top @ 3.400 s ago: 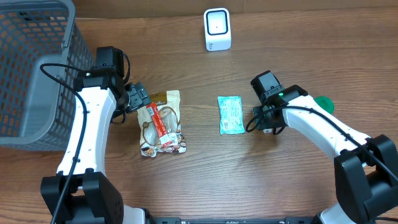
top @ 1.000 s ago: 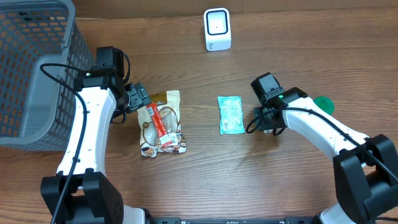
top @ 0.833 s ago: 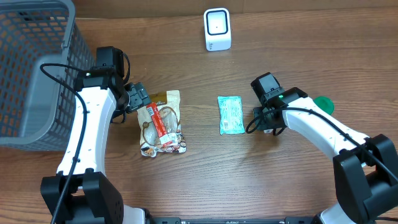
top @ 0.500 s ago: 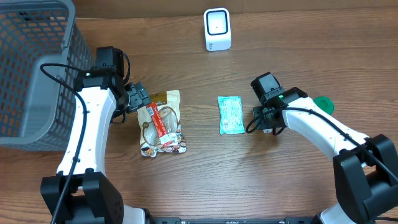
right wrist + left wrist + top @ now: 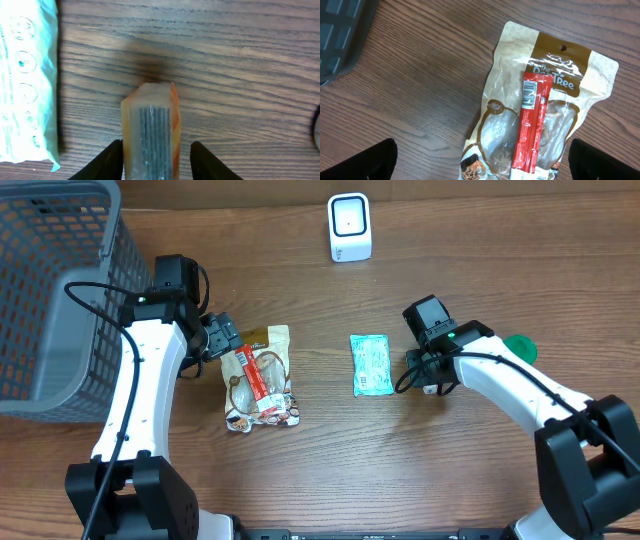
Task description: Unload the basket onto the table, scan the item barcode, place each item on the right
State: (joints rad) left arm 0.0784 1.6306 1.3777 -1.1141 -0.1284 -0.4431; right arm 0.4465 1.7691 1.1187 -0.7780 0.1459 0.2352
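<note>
Two claws, both apart. The right claw straddles the orange pack, a small translucent pack with its barcode stripes facing the wrist camera. One finger sits against the pack's side. A strip of wood shows between the pack and the other finger, so it is not clamped. The pack is down on the surface, right of the middle and just beside the teal packet. In the overhead view the right arm covers the pack, so it is not clearly seen there.

The left claw is spread wide with nothing between its fingers. It hangs over the snack pouch, which lies flat left of the middle. A red stick pack lies lengthwise on the pouch, with a barcode at its upper end.

The white scanner stands upright at the far edge, about mid-width, well apart from the orange pack. The grey basket fills the far left corner. A green round thing sits toward the right edge, partly hidden by the right arm; I cannot tell what it is.
</note>
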